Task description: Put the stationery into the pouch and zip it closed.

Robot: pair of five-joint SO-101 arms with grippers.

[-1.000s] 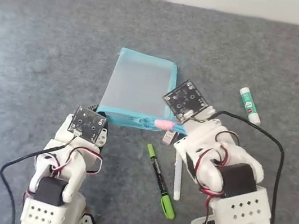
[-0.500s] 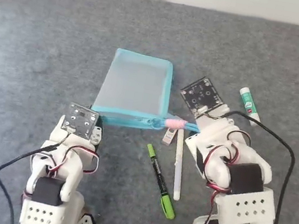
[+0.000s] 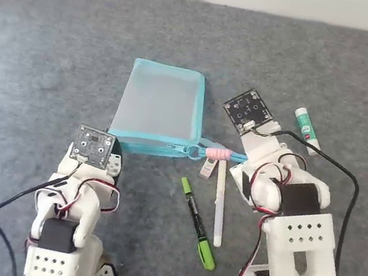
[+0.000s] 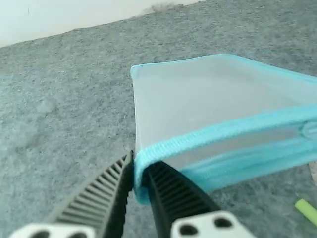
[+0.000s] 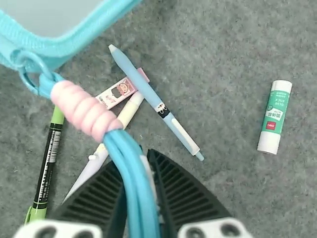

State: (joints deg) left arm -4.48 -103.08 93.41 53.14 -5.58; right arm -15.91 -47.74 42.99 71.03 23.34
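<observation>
- The pouch (image 3: 160, 110) is at the centre of the high view, with its zip edge facing the arms and held up off the table.
- The left gripper (image 4: 139, 166) is clamped on the pouch's lower-left corner, probably to anchor it against a sideways pull.
- The right gripper (image 5: 136, 166) is closed on the pull cord (image 5: 84, 111), which runs taut toward the right, likely to work the zip.
- The green marker (image 3: 197, 223) and white pen (image 3: 220, 203) lie at lower centre and the glue stick (image 3: 307, 128) at right. All are outside the pouch, so nothing is packed yet.

Overhead, two wrist close-ups, shared pouch (image 3: 160, 110)
</observation>
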